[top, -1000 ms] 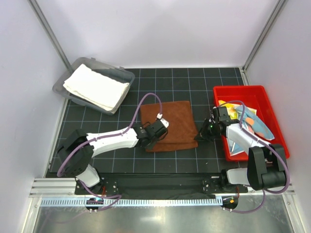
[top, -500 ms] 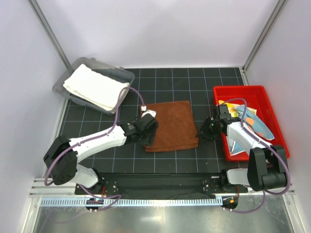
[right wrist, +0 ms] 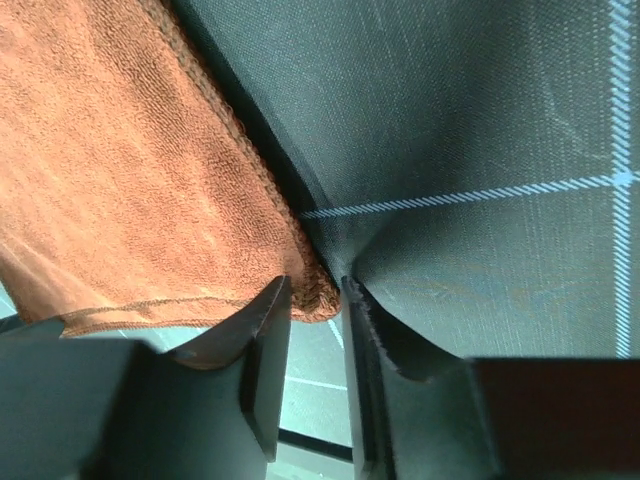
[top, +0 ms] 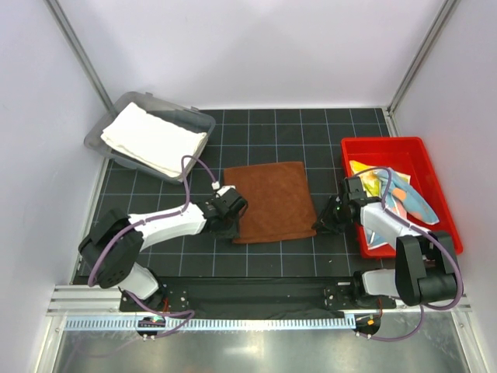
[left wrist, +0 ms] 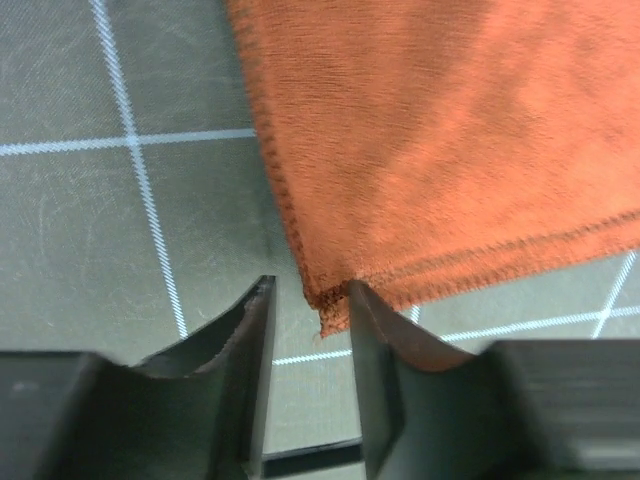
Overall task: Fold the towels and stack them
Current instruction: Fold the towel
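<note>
A grey tray [top: 124, 100] sits at the black gridded mat's [top: 272, 260] far-left corner, a red bin [top: 384, 142] at its right.

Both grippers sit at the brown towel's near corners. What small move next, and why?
Probably nudge each forward and close: the left gripper and right gripper stand open, and the brown towel lies with its near corners just at their tips, not yet pinched.
</note>
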Action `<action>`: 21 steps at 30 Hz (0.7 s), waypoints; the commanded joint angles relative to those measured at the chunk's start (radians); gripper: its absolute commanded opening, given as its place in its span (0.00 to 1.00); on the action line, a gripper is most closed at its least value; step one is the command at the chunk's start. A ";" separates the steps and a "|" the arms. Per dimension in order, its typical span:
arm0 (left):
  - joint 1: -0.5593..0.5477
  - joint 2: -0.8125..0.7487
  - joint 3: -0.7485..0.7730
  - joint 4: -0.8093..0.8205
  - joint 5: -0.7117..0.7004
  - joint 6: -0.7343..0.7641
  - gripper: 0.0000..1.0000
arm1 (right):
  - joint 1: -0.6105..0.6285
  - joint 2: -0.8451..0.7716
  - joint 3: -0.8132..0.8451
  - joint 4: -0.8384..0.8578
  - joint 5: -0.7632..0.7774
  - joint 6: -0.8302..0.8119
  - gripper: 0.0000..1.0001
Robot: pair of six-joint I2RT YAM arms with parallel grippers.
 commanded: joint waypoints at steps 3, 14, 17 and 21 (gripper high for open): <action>0.047 0.011 -0.015 0.026 -0.060 -0.019 0.19 | 0.013 -0.077 -0.072 0.129 -0.005 0.085 0.22; 0.137 -0.058 -0.021 -0.040 -0.065 0.063 0.09 | 0.137 -0.212 -0.160 0.181 0.064 0.269 0.05; 0.137 -0.070 -0.003 -0.095 -0.070 0.052 0.45 | 0.168 -0.224 -0.167 0.180 0.078 0.291 0.05; 0.137 -0.158 -0.021 -0.057 -0.033 0.040 0.50 | 0.169 -0.243 -0.172 0.169 0.101 0.289 0.05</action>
